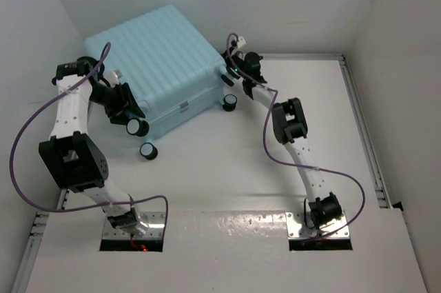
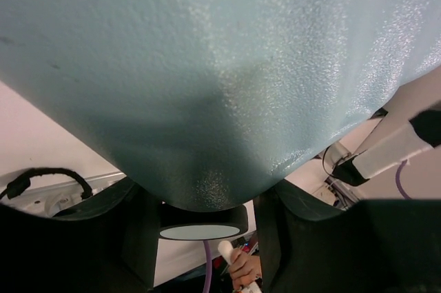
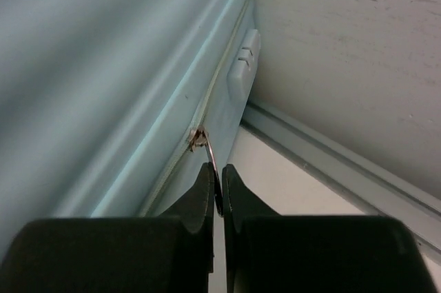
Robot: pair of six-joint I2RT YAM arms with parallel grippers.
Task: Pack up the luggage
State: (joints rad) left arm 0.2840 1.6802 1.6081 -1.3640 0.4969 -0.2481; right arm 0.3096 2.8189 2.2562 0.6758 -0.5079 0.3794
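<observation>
We find the right gripper (image 3: 215,169) in a narrow wedge. The luggage (image 3: 103,65) side rises close on its left. The white wall (image 3: 344,31) closes in ahead and to its right, with a rail (image 3: 324,162) along the wall's foot. Behind this gripper the table (image 1: 331,120) lies open. At the left gripper (image 1: 126,108), the luggage corner fills the gap between its fingers, and a black wheel (image 1: 148,150) stands near.

Even, bright overhead light in the top view, while the luggage (image 2: 220,65) blurs close up (speckled glare, dark shadow).
</observation>
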